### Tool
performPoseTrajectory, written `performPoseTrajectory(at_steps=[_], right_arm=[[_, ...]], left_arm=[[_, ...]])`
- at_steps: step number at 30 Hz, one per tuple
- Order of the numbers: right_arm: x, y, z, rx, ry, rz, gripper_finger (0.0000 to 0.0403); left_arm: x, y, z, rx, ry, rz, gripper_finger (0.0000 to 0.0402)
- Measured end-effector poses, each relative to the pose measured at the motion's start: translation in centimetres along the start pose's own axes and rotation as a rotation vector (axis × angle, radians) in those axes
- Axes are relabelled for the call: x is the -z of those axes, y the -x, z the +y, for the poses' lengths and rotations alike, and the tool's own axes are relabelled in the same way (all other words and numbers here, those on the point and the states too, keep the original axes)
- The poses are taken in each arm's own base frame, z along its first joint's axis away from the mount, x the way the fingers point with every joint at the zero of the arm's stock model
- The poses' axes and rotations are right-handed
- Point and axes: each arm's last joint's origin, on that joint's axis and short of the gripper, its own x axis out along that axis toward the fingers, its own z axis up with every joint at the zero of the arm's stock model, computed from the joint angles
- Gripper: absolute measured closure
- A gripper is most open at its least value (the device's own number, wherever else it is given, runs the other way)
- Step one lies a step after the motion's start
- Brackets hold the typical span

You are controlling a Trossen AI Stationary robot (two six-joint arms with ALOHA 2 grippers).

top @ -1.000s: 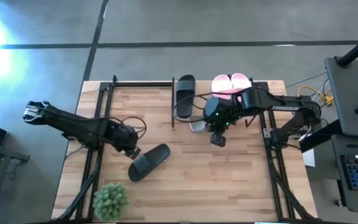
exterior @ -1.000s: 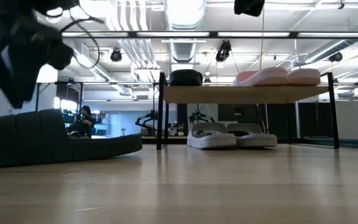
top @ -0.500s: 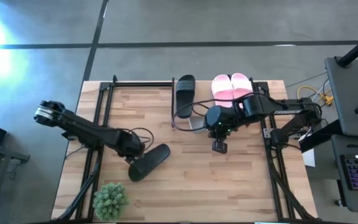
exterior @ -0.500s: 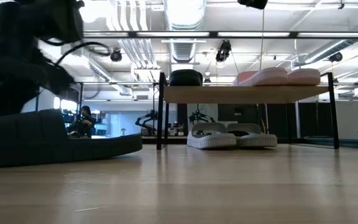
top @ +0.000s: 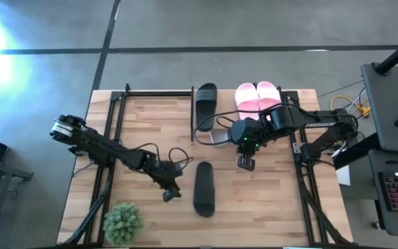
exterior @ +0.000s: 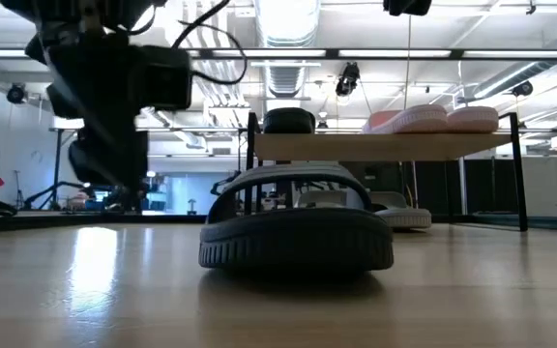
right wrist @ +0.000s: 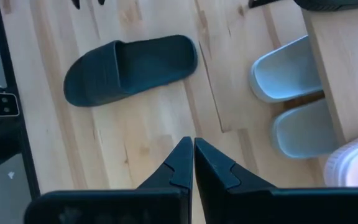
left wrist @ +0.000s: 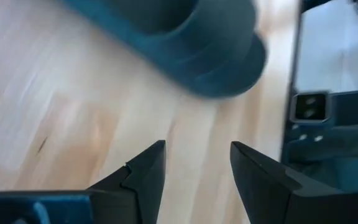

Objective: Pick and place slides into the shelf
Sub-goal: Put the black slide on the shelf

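**Picking up the loose black slide for the shelf**

From above, the loose black slide [top: 204, 188] is seen lying flat on the table [top: 268, 207], in front of the shelf [top: 247, 104] and well apart from it. The left gripper [top: 171, 194] is placed just beside the slide, on the side toward the small plant [top: 123, 223], and nothing is held in it. A second black slide [top: 206, 102] and the pink pair [top: 258, 95] are set on the shelf top. The right gripper [top: 244, 163] is parked near the shelf front with its fingers pressed together and empty.

At table height, the loose slide [exterior: 296, 227] is seen sole down, its wide strap arched upward, with the left gripper [exterior: 109, 164] hanging beside it. The grey pair [exterior: 395, 211] is partly hidden behind it on the lower tier. A good grip is judged to need one finger passed under the strap or the jaws closed across the slide's side wall.

Through the left wrist camera, the fingers [left wrist: 145, 171] are shown spread apart with bare wood between them, and the slide [left wrist: 185, 37] lies ahead of the tips, untouched. The gripper is best brought forward and squared to the slide before closing; soft rubber is likely to slip under a corner pinch.

Through the right wrist camera, the closed fingertips [right wrist: 188, 158] are seen over the table, with the loose slide [right wrist: 129, 67] and the grey pair [right wrist: 294, 99] beyond. The free spot is judged to be beside the black slide on top.
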Motion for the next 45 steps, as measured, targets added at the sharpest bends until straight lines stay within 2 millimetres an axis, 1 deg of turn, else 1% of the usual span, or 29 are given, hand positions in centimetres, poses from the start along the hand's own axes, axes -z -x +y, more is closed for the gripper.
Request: performPoseTrajectory(at_steps=[5, 7, 10, 13, 15, 19, 23, 27, 30, 33, 36, 39, 41, 45], right_arm=[[0.2, 0.0, 0.5, -0.006, -0.022, 0.004, 0.0394], [0.5, -0.2, 0.9, -0.020, -0.035, 0.016, 0.0394], [1.0, -0.9, 1.8, -0.057, -0.054, 0.053, 0.0394], [1.4, -2.5, 2.6, -0.120, -0.048, 0.079, 0.0394], [1.1, -4.0, 3.1, -0.201, -0.037, 0.064, 0.0394], [0.2, -7.2, 3.6, -0.364, -0.030, -0.003, 0.0394], [-0.7, -10.0, 3.0, -0.380, -0.075, -0.050, 0.0390], [-1.2, -12.7, 2.2, -0.394, -0.087, 0.016, 0.0359], [-1.3, -14.4, 2.4, -0.418, -0.061, 0.070, 0.0319], [-1.7, -15.9, 2.8, -0.418, -0.037, 0.086, 0.0274], [-2.3, -16.7, 3.3, -0.419, 0.003, 0.084, 0.0239], [-3.0, -17.6, 3.6, -0.419, 0.025, 0.081, 0.0217], [-3.4, -18.2, 3.8, -0.416, 0.027, 0.088, 0.0209], [-3.7, -19.8, 4.1, -0.438, 0.024, 0.127, 0.0208]], left_arm=[[1.0, 0.6, 0.6, -0.089, 0.027, 0.085, 0.0236], [1.4, 0.9, 0.8, -0.124, 0.031, 0.120, 0.0236], [2.2, 1.5, 0.8, -0.169, 0.001, 0.170, 0.0236], [3.1, 2.3, 0.8, -0.207, -0.011, 0.227, 0.0236], [3.0, 3.4, 0.0, -0.171, -0.028, 0.206, 0.0236], [1.8, 6.2, -2.2, -0.071, -0.074, 0.067, 0.0236], [1.7, 9.3, -3.1, -0.037, -0.089, -0.069, 0.0236], [2.6, 12.3, -2.9, -0.022, -0.059, -0.093, 0.0236], [3.4, 14.3, -2.5, -0.026, -0.009, -0.090, 0.0236], [4.2, 15.9, -2.0, -0.035, 0.026, -0.098, 0.0236], [4.8, 16.9, -1.6, -0.032, 0.044, -0.109, 0.0236], [5.1, 17.6, -1.4, -0.004, 0.039, -0.130, 0.0236], [5.2, 18.0, -1.4, 0.011, 0.036, -0.142, 0.0236], [5.3, 18.5, -1.4, 0.031, 0.034, -0.155, 0.0236]])
